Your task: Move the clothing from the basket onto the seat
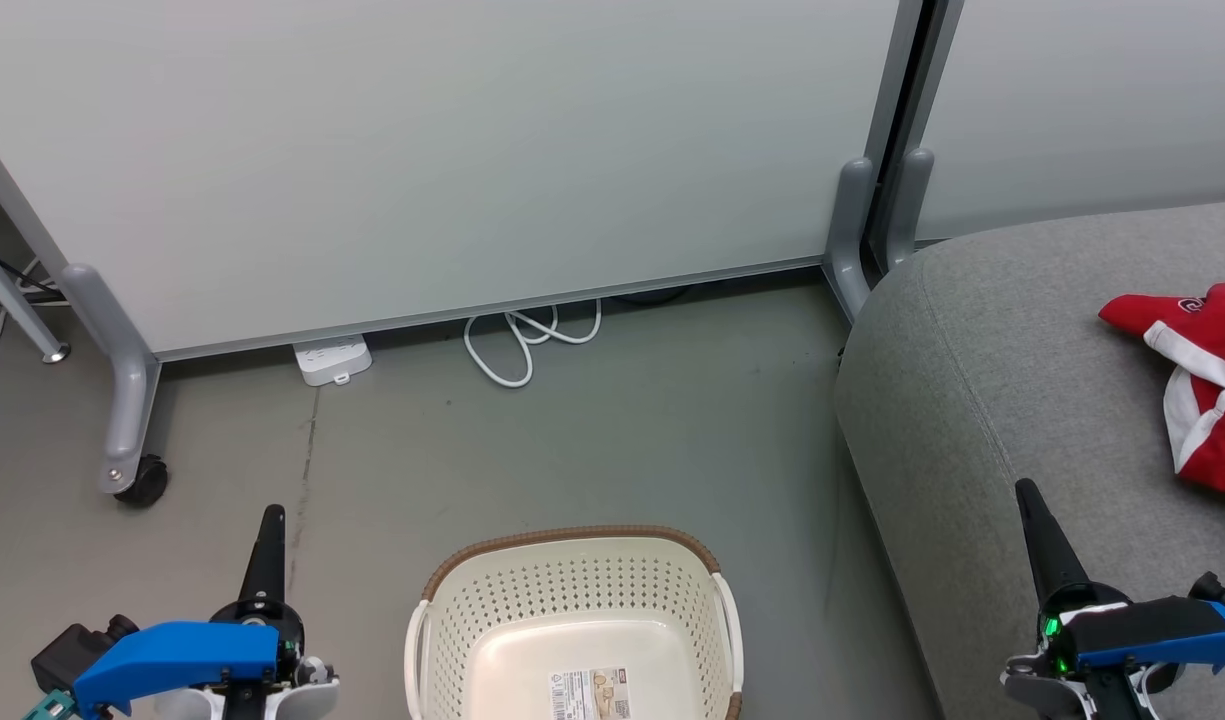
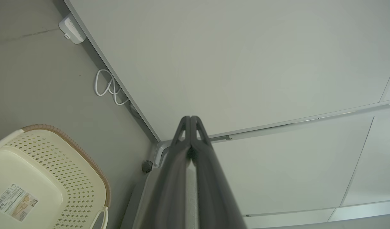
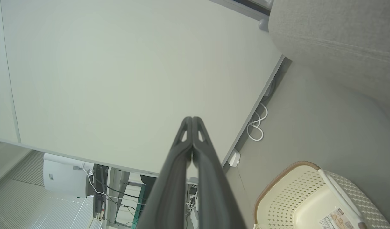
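Note:
The cream perforated basket (image 1: pixel 572 600) with a brown rim stands on the floor at the bottom centre; its inside holds nothing but a label, as the left wrist view (image 2: pixel 48 178) and right wrist view (image 3: pixel 309 197) also show. Red clothing (image 1: pixel 1197 375) with white trim lies crumpled on the grey seat (image 1: pixel 992 400) at the right edge. My left gripper (image 1: pixel 271 515) is shut and holds nothing, left of the basket above the floor; its fingers (image 2: pixel 190 122) press together. My right gripper (image 1: pixel 1025 490) is shut and holds nothing, over the seat's front part, left of the clothing; its fingers (image 3: pixel 192 122) touch.
A pale partition wall (image 1: pixel 452 150) on grey wheeled feet (image 1: pixel 122 400) runs behind the basket. A white power strip (image 1: pixel 332 360) and a looped white cable (image 1: pixel 522 345) lie at its base. Grey floor (image 1: pixel 592 450) spreads between the partition, basket and seat.

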Controlling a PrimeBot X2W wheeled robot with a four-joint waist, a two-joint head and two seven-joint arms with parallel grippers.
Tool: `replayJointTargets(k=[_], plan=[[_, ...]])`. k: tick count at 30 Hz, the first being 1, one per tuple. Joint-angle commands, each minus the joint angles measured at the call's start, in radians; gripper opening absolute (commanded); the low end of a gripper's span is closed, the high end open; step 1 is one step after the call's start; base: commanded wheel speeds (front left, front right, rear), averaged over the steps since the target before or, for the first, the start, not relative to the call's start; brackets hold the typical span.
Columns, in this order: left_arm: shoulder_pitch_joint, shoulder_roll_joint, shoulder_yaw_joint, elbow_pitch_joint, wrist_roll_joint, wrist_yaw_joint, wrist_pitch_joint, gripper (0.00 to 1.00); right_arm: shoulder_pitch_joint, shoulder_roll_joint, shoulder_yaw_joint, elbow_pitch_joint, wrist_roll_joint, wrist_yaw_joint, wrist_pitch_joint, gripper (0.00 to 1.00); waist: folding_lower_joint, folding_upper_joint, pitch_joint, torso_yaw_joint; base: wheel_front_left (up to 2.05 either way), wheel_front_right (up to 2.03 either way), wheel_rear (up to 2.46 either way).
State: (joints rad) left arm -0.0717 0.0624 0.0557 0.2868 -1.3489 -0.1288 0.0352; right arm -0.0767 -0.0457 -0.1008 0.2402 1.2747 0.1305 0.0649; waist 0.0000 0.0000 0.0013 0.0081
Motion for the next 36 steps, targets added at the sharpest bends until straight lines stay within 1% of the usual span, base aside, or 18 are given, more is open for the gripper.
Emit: replayJointTargets(k=[1, 36], plan=[[-0.024, 0.002, 0.010, -0.013, -0.019, -0.002, 0.007, 0.00, -0.016, -0.006, -0.003, -0.004, 0.023, 0.000, 0.005, 0.00, 0.0000, 0.0000, 0.000, 0.000, 0.00, 0.00, 0.00], [-0.041, -0.012, 0.057, -0.042, -0.243, -0.003, 0.077, 0.00, -0.036, -0.007, -0.014, 0.005, 0.313, 0.000, 0.047, 0.00, 0.0000, 0.0000, 0.002, -0.007, 0.00, 0.00, 0.00]])
